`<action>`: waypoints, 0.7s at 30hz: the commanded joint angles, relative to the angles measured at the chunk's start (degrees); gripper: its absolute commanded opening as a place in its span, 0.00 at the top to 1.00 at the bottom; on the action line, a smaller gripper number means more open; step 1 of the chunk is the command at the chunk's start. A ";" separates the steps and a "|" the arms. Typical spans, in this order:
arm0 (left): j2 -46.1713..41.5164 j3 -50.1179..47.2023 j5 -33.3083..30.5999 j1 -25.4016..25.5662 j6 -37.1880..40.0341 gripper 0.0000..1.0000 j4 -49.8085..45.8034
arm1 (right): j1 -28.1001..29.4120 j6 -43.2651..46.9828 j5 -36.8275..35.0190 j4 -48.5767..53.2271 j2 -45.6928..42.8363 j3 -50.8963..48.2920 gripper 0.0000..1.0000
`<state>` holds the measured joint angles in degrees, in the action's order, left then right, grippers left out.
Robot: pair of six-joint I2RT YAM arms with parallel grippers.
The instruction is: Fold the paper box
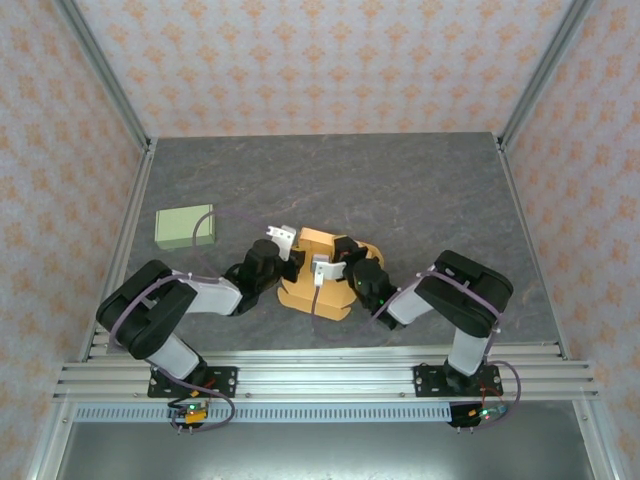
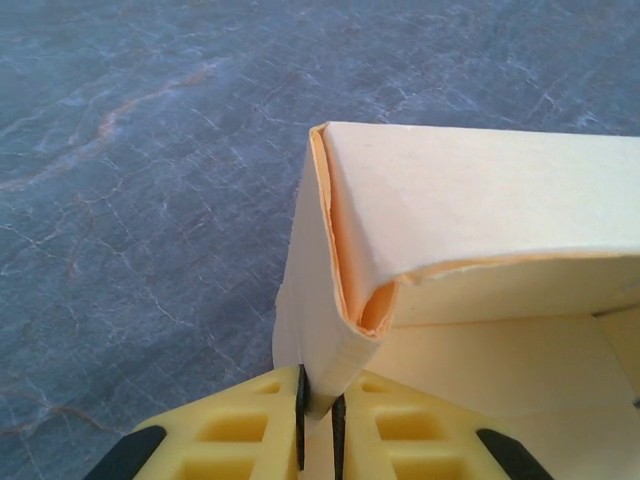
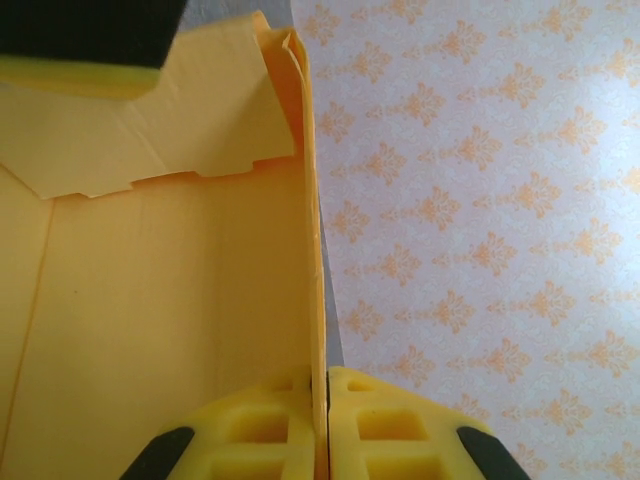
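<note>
Where the arms are bolted: aluminium rails along the near edge of the table
Surface: grey stone-veined top, matt
Room: walls papered pale pink with an orange motif on three sides; metal posts stand at the far corners
Green box: flat, pale green, near the left edge of the table and well apart from the work; contents cannot be told
Paper box, position: middle of the table, towards the near edge, between the two grippers
Paper box, interior: open at the top; the wrist views show a plain yellow card floor
Paper box, condition: yellow-orange card, partly erected; the left wrist view shows a wall doubled over inward, its corner fold rounded and slightly crushed; the right wrist view shows one side wall upright and a notched flap at its far end
Left gripper: closed on the lower edge of the doubled wall, card between the pads; seen from above at the box's left side
Right gripper: fingers pressed together on the upright side wall, thin card clamped between them; seen from above at the box's right side
</note>
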<state>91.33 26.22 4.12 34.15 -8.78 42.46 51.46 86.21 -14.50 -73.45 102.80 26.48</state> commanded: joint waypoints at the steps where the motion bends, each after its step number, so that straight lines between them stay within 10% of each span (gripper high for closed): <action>1: 2.12 1.37 -4.76 0.96 0.98 0.86 4.64 | 2.02 0.55 -1.56 0.25 3.32 0.45 0.90; 13: 5.84 2.27 -5.52 1.66 0.91 0.89 6.95 | 4.17 1.47 -5.11 5.90 4.78 1.96 0.59; 21: 5.73 2.11 -6.55 1.71 2.36 0.91 6.90 | -1.76 -21.66 27.18 58.75 -22.52 9.04 0.50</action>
<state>96.42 27.35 -0.97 35.33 -7.75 48.93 52.77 75.81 -4.56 -40.58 86.21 31.20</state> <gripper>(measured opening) 0.095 0.515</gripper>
